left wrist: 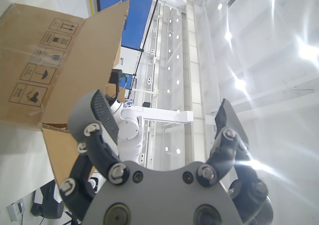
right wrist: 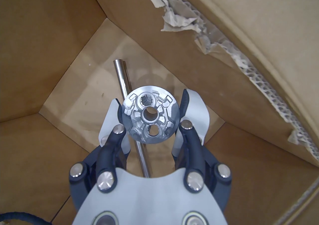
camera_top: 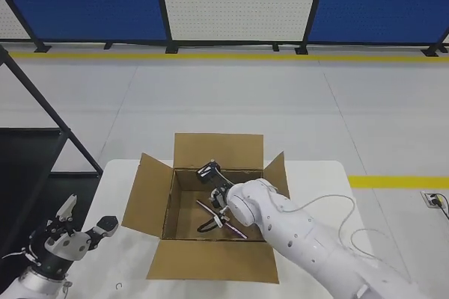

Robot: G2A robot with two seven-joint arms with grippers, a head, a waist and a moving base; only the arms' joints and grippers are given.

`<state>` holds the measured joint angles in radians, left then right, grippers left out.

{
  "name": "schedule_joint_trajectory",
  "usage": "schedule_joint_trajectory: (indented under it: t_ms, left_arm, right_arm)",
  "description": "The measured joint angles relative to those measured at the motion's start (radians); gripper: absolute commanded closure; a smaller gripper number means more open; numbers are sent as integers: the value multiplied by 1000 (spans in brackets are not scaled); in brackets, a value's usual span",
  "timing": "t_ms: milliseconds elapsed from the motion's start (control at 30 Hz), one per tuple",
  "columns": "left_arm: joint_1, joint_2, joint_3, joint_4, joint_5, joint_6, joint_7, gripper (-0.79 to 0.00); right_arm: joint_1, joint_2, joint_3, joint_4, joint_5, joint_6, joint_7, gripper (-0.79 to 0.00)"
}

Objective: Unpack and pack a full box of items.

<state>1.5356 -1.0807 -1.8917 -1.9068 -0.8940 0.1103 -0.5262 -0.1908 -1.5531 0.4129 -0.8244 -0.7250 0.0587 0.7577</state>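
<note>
The left hand is up over the left side of the white bench, with its fingers spread wide and nothing in them. Just beside it sits the open cardboard box. The right hand is down inside the box, pinching a round metal disc with holes. A shiny metal rod lies on the box floor under the disc.

Box sits mid-surface, flaps folded out. Right tool is down inside the box, with the disc gripped between its fingers. Rod lies on the box floor and passes under the disc. Left tool is outside, left of the box, near the surface's front-left corner.
</note>
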Motion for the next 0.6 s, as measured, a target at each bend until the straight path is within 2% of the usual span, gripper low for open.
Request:
schedule_joint_trajectory:
  t_ms: [167, 233, 300, 500, 533, 600]
  left_arm:
    - [2, -1, 5, -3, 3, 1, 3, -785]
    - [2, -2, 5, -3, 5, 0, 4, -785]
    - [3, -2, 5, -3, 5, -1, 4, -785]
    - [9, -4, 1, -1, 2, -6, 4, -785]
    - [10, -5, 0, -1, 1, -7, 4, -785]
    - [12, -5, 0, -2, 1, -8, 4, -785]
  right_arm:
    - [10, -41, -13, 77, -11, -2, -11, 0]
    - [14, -56, -15, 105, -13, -4, -15, -166]
    - [17, -68, -15, 128, -14, -9, -19, -277]
    - [27, -101, -11, 191, -18, -31, -26, -425]
    - [28, -107, -10, 202, -20, -35, -27, -422]
    - [31, -116, -8, 216, -23, -40, -30, -471]
